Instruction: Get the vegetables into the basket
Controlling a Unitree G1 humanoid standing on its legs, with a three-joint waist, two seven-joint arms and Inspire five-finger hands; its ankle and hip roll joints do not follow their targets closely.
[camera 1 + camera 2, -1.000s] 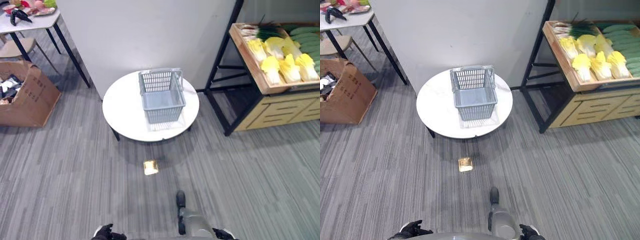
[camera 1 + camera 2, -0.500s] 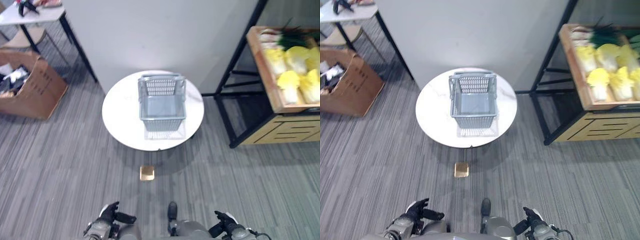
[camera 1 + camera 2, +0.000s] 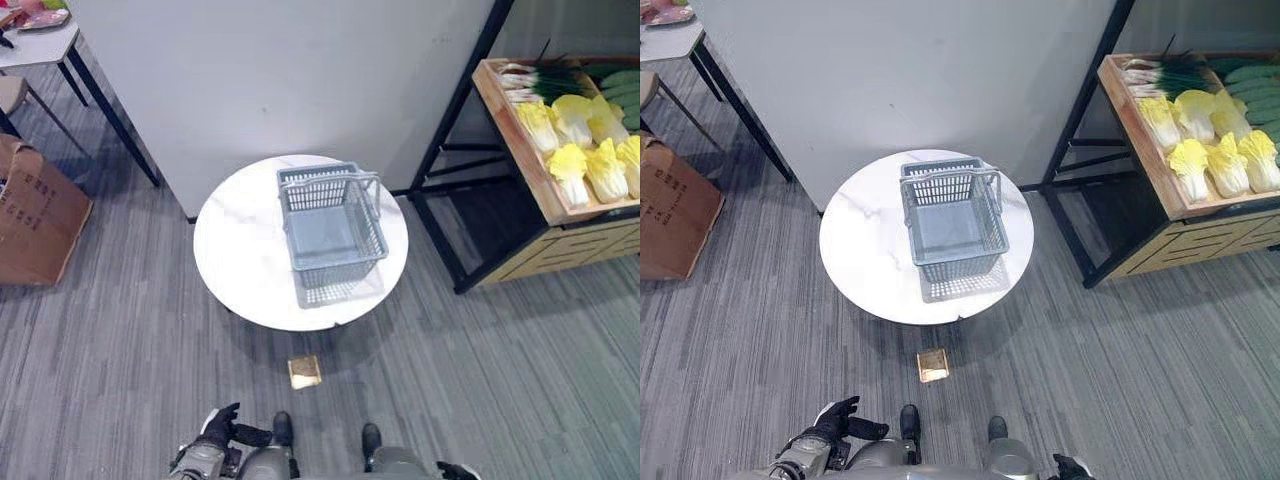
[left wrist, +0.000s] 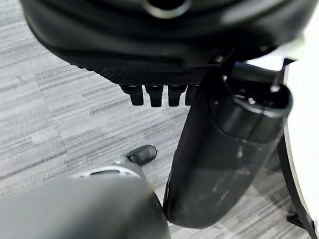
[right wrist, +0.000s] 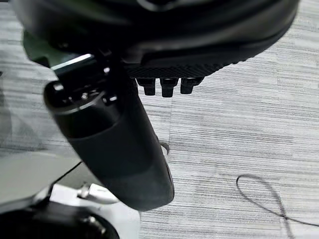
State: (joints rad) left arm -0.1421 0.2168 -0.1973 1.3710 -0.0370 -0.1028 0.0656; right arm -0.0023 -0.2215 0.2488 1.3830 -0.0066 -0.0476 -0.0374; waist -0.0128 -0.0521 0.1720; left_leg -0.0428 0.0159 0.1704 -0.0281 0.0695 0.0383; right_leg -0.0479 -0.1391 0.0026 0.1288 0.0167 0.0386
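Grey striped carpet point(image 3: 120, 350) spreads under everything we see, with a pale wall panel point(image 3: 280, 80) rising behind. Well ahead of our left robot hand point(image 3: 215, 432) and further off to its right stands a black-framed wooden shelf point(image 3: 560, 250), its top tray holding the vegetables point(image 3: 585, 140): yellow-green cabbages, with leeks and cucumbers beyond them. Straight ahead of both robot hands, well apart from them, sits a round white counter point(image 3: 240, 250). On it rests the grey plastic basket point(image 3: 332, 232), upright, with nothing inside and its handles raised above the rim. A brown cardboard box point(image 3: 30, 215) stands far off to the left of our left robot hand. Between the counter and the robot hands a small brass plate point(image 3: 304, 371) lies flat in the carpet. Our left robot hand hangs low with its fingers loosely spread, holding nothing. Our right robot hand point(image 3: 1072, 467) hangs low too; its wrist view shows its fingers point(image 5: 169, 85) relaxed and grasping nothing.
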